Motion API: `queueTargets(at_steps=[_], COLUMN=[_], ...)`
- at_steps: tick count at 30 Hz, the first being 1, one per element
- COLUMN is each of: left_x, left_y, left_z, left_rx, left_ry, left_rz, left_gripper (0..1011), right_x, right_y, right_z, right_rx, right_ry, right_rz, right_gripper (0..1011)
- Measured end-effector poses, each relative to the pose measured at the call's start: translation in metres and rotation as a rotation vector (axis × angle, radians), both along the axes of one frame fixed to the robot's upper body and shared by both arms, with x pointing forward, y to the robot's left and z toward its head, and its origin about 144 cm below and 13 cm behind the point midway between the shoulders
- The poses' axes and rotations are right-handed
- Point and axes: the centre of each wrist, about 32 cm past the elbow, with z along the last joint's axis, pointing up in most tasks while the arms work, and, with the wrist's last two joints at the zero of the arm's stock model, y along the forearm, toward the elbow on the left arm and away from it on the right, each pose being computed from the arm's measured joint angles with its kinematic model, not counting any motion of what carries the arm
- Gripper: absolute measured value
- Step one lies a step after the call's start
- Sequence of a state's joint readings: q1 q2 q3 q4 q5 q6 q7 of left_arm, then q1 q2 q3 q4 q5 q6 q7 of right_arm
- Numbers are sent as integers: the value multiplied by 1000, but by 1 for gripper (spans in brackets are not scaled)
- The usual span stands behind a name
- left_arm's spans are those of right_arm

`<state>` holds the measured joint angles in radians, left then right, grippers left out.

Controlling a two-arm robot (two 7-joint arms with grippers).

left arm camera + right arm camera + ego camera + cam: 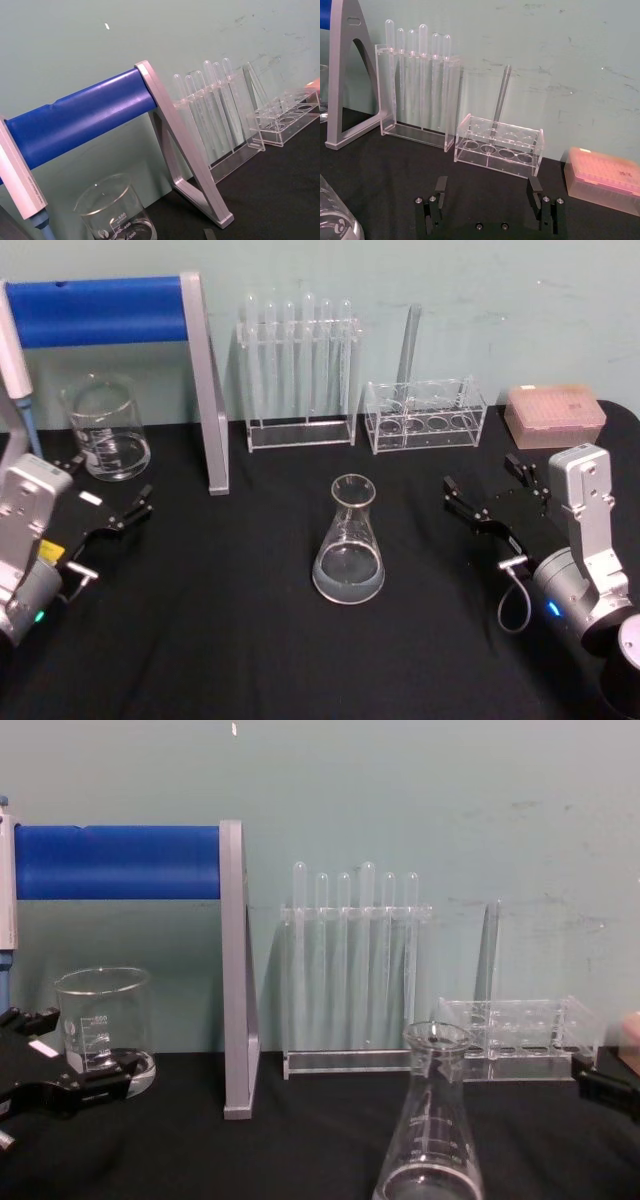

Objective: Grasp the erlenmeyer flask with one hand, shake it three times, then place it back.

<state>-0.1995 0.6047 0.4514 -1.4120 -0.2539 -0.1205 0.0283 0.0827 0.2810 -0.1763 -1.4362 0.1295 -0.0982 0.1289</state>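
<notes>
**Head view status: flask at rest, grasp not yet made**

Head view shows the erlenmeyer flask (pixel 349 543) standing upright at the centre of the black counter (pixel 250 640), with a shallow layer of clear liquid in its base. Nothing touches it.

The right gripper (pixel 484 492) sits at 3 o'clock from the flask, well apart from it, jaws pointing toward the back of the counter. In the right wrist view the right gripper's jaws stand wide open with nothing between them, aimed toward the low tube rack (pixel 499 147) rather than at the flask, whose glass wall appears at the lower corner of that view.

The left gripper (pixel 105 498) rests at 9 o'clock from the flask, near the glass beaker (pixel 106 428). Its jaws are spread and hold nothing.

At 12 o'clock from the flask stand the tall tube rack (pixel 298 375) and the low tube rack. The blue-barred stand (pixel 205 380) is at 11 o'clock.

Step in hand: judged as the approach; the flask has not been grasped.

Next move: one open gripper, probably the right, must swing toward the flask and bring its jaws to either side of the neck or upper cone before closing. The smooth, tapered glass calls for a firm, level closure. The liquid calls for an upright lift.
</notes>
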Motion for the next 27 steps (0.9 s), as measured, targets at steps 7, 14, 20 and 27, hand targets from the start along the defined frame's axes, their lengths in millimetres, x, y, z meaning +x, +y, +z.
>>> queueTargets(at_steps=[7, 14, 20, 27], left_x=[0, 0, 0, 0], left_y=[0, 0, 0, 0], left_z=[0, 0, 0, 0], left_rx=[0, 0, 0, 0], left_ry=[0, 0, 0, 0], left_rz=[0, 0, 0, 0], left_gripper=[1001, 1001, 1001, 1001], right_x=[0, 0, 0, 0], right_y=[0, 0, 0, 0], right_z=[0, 0, 0, 0], right_rx=[0, 0, 0, 0], right_ry=[0, 0, 0, 0], right_rz=[0, 0, 0, 0], right_gripper=[1003, 1003, 1003, 1003])
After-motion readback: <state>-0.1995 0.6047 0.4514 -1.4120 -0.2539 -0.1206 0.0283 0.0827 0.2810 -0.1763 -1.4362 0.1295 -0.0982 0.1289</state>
